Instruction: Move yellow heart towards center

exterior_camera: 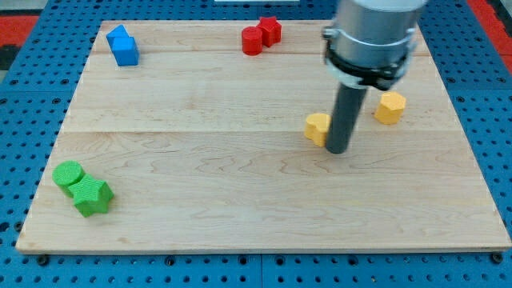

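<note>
A yellow block [318, 127], probably the heart though partly hidden by the rod, lies right of the board's middle. My tip [338, 150] rests on the board right beside it, at its lower right, touching or nearly touching. A second yellow block, hexagon-like [390, 107], lies further to the view's right, apart from the rod.
The wooden board [240, 200] sits on a blue pegboard. Two blue blocks [123, 46] are at the top left. Two red blocks [262, 35] are at the top middle. A green cylinder [69, 174] and a green star [92, 196] lie at the bottom left.
</note>
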Action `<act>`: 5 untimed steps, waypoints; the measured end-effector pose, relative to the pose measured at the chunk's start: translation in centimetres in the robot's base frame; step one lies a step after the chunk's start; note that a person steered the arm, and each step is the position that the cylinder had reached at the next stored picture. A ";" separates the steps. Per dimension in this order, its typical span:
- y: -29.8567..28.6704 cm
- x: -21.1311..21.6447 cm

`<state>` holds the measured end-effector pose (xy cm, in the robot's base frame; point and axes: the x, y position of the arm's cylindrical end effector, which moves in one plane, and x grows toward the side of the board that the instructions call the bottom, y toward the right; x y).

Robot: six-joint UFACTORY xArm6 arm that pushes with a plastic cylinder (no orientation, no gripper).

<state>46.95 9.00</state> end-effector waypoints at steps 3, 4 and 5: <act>-4.3 -2.3; -1.9 -3.0; -0.9 -4.1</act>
